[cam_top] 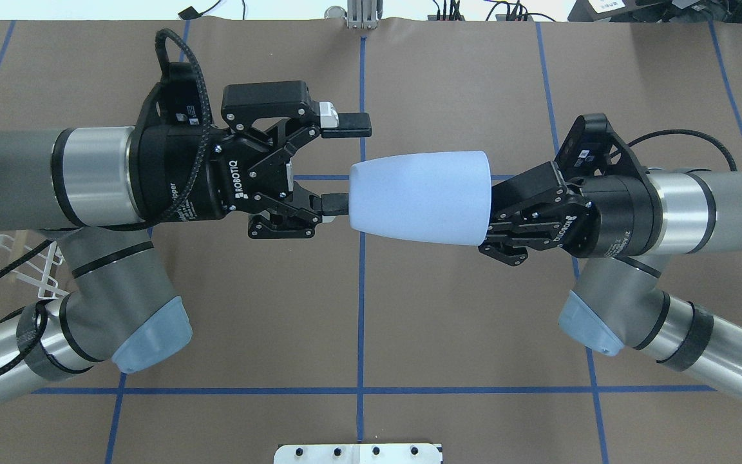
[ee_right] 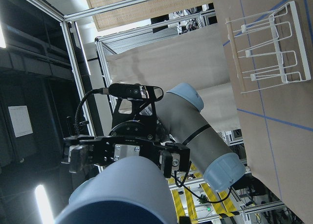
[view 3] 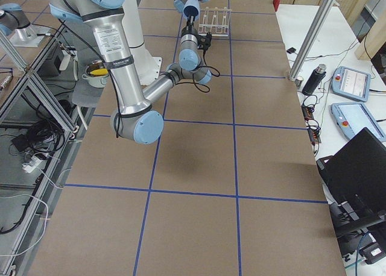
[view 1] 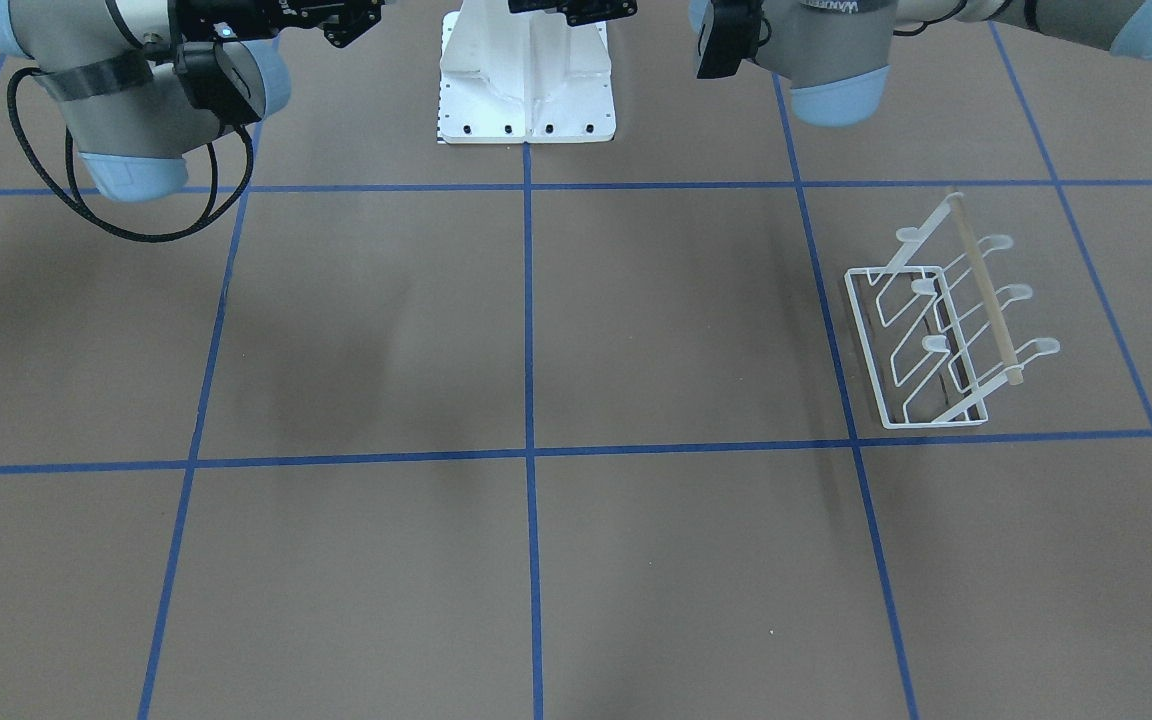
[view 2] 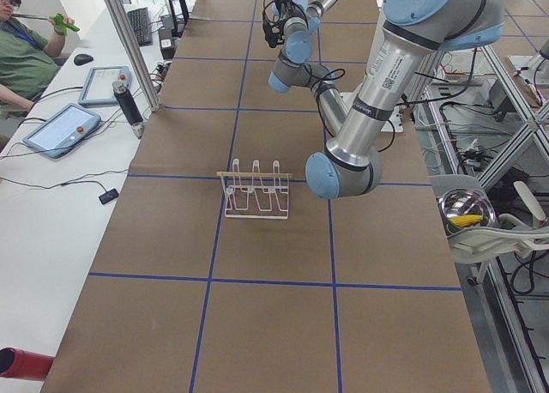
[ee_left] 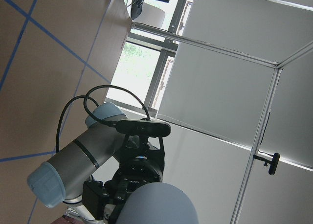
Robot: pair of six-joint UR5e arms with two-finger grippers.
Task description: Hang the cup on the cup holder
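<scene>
The pale blue cup (cam_top: 419,196) is held level in the air above the table's middle, its narrow base pointing toward my left arm. My right gripper (cam_top: 493,220) is shut on the cup's wide rim. My left gripper (cam_top: 350,164) is open at the cup's base, one finger (cam_top: 345,122) above it and the other (cam_top: 332,203) right at the base edge. The cup also shows in the left wrist view (ee_left: 156,204) and the right wrist view (ee_right: 122,190). The white wire cup holder (view 1: 936,330) stands empty on the table on my left side; it also shows in the exterior left view (view 2: 256,194).
The robot's white base (view 1: 526,90) is at the table's near edge. Blue tape lines grid the brown table. A seated operator (view 2: 21,63) and tablets are beside the table. A metal bowl (view 2: 467,211) sits off the table.
</scene>
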